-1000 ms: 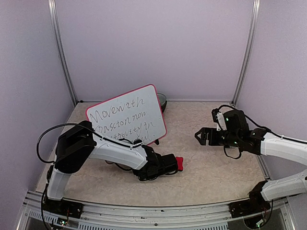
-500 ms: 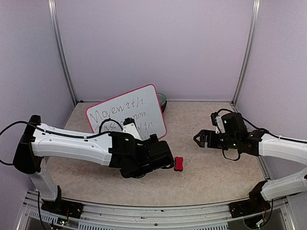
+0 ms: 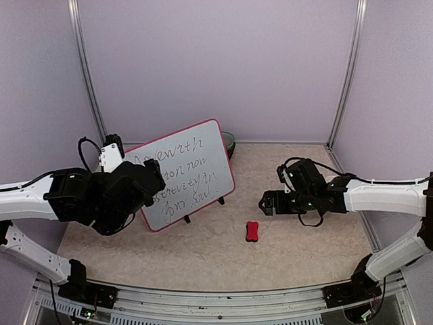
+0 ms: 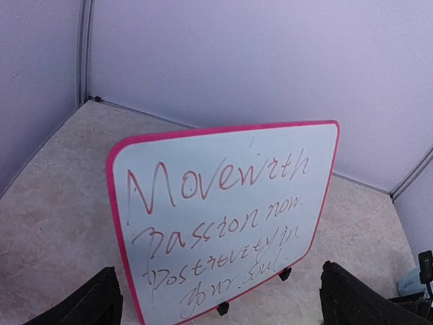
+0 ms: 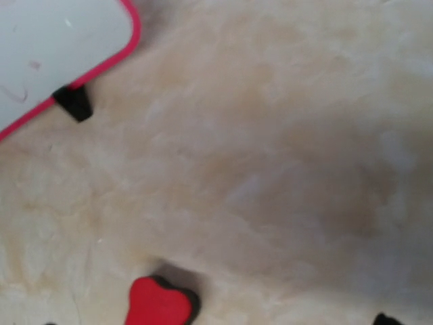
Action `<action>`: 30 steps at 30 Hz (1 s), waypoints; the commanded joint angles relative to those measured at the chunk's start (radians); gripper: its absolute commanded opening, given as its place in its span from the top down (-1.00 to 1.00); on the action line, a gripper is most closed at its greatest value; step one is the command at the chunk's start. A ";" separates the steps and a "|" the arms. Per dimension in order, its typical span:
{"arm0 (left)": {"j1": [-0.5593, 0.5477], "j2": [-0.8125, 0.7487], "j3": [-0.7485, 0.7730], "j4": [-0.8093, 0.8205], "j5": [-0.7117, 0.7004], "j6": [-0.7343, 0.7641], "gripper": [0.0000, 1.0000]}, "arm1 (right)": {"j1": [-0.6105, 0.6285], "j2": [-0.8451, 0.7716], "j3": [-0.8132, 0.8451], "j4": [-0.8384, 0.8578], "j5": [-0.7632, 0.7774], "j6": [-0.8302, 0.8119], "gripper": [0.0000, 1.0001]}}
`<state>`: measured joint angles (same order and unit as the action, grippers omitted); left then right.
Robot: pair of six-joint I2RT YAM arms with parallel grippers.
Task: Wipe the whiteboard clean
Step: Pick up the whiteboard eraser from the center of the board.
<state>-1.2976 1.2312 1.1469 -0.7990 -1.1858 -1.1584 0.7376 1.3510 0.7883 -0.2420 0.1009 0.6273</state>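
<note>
Lavender walls (image 3: 216,68) enclose a beige, marbled tabletop (image 3: 304,250) on three sides. On the left-centre of the tabletop stands the whiteboard (image 3: 183,172), propped on small black feet (image 5: 73,103) and leaning back, its pink-red frame skewed so that the right upper corner sits highest in the overhead view. Four lines of handwriting (image 4: 223,217) cover its face. A dark rounded object (image 3: 230,142) shows behind the board's upper right corner; it is mostly hidden and cannot be identified. A small red eraser (image 3: 252,231) lies flat on the tabletop in front of the board's lower right corner, apart from the board and from both arms. The left arm (image 3: 74,200) reaches in from the left, its wrist raised in front of the board's left edge; the left jaws are spread wide, one black finger (image 4: 95,301) at each lower corner of the wrist view, the board facing them and not touched. The right arm (image 3: 365,196) extends from the right, well apart from the board; the right jaws are likewise spread wide and pointed down, with the eraser just beneath and ahead of them, untouched.
</note>
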 commanded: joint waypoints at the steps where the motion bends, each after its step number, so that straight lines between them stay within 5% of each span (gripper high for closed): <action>1: 0.084 -0.194 -0.114 0.225 0.049 0.297 -0.98 | 0.073 0.069 0.069 -0.053 0.078 0.032 -1.00; 7: 0.332 -0.501 -0.318 0.619 0.422 0.679 -0.98 | 0.155 0.181 0.128 -0.069 0.112 0.056 -1.00; 13: 0.628 -0.524 -0.351 0.693 0.827 0.832 -0.98 | 0.177 0.230 0.156 -0.085 0.115 0.049 -1.00; 21: 1.012 -0.410 -0.486 0.959 1.275 0.807 -0.97 | 0.178 0.230 0.159 -0.101 0.124 0.049 -1.00; 30: 1.092 -0.251 -0.514 1.158 1.547 0.751 -0.83 | 0.178 0.286 0.166 -0.095 0.137 0.113 -1.00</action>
<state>-0.2150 0.9527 0.6376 0.2066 0.1867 -0.3946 0.9073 1.6119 0.9302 -0.3264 0.2173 0.7002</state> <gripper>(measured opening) 0.923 0.999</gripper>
